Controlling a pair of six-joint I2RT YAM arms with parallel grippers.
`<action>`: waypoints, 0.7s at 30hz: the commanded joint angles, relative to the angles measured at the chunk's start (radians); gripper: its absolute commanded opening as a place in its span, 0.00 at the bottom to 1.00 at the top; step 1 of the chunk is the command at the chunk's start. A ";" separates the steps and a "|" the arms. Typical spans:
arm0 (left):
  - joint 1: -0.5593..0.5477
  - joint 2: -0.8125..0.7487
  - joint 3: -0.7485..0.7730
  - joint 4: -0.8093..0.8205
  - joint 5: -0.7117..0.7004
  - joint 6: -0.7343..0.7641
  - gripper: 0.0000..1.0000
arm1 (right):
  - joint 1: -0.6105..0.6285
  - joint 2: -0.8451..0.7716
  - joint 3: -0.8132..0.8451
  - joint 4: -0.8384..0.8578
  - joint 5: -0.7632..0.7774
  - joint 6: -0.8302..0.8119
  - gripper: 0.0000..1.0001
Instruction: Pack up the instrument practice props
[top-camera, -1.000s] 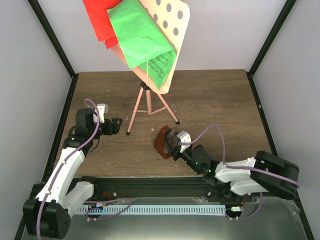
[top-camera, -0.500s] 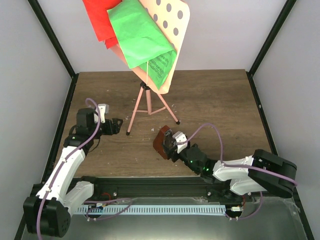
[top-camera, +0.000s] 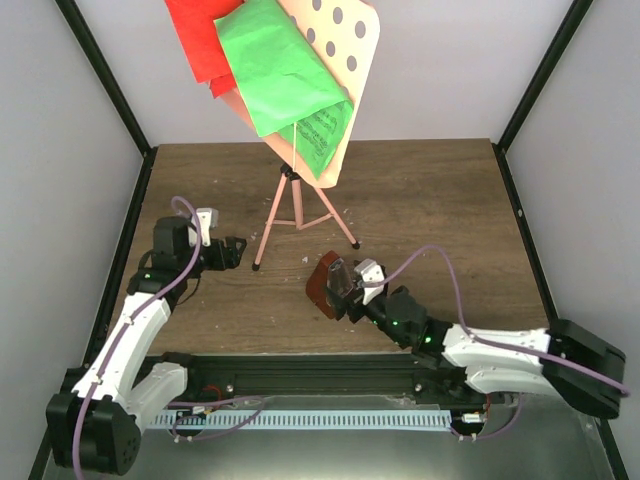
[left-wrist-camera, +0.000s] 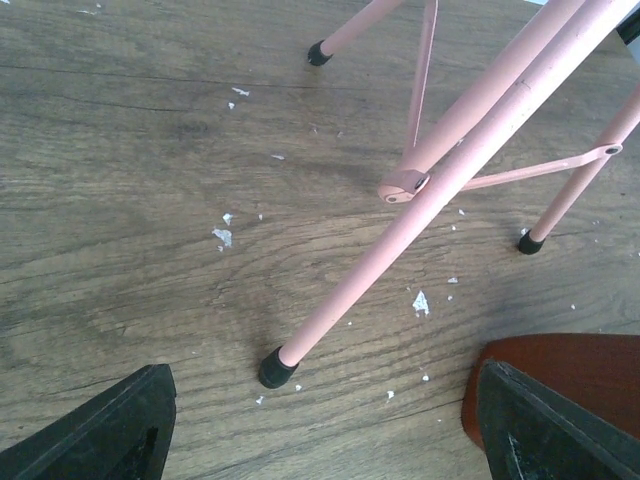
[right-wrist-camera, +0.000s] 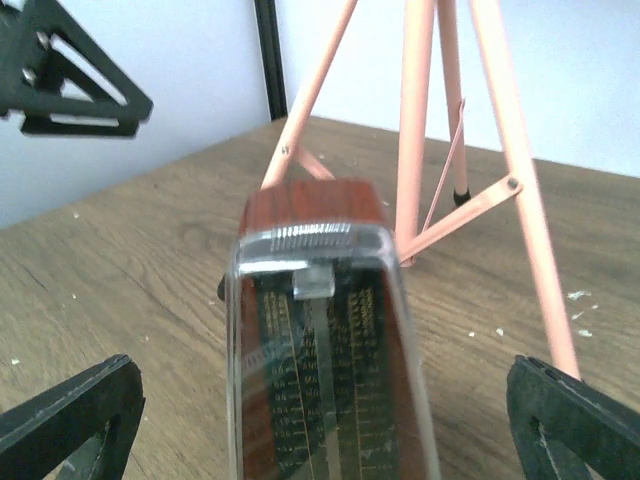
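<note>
**Right gripper spread around the metronome, left gripper open by the music stand's foot**

The pyramid metronome (top-camera: 322, 284), reddish-brown under a clear cover, sits near the middle of the table (top-camera: 440, 200), toward its near edge. It lies between the widely parted fingers (right-wrist-camera: 70, 420) of the right gripper (top-camera: 338, 288), and neither finger visibly touches it. The left gripper (top-camera: 236, 251) also has its jaws apart, facing the nearest black-tipped leg (left-wrist-camera: 400, 260) of the pink tripod music stand (top-camera: 295, 205). The stand is left of centre, and its hole-dotted desk (top-camera: 350, 45) carries the green sheet (top-camera: 285, 75) and the red sheet (top-camera: 205, 40) above the far edge.
</note>
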 joint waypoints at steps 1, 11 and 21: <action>-0.004 -0.014 0.019 0.000 -0.012 0.002 0.83 | 0.011 -0.191 -0.005 -0.195 -0.016 0.023 1.00; -0.050 -0.025 0.022 0.015 -0.010 -0.013 0.82 | -0.049 -0.501 0.300 -0.682 0.055 0.195 1.00; -0.157 -0.108 -0.065 0.091 -0.012 -0.400 0.92 | -0.587 -0.304 0.486 -0.960 -0.445 0.438 1.00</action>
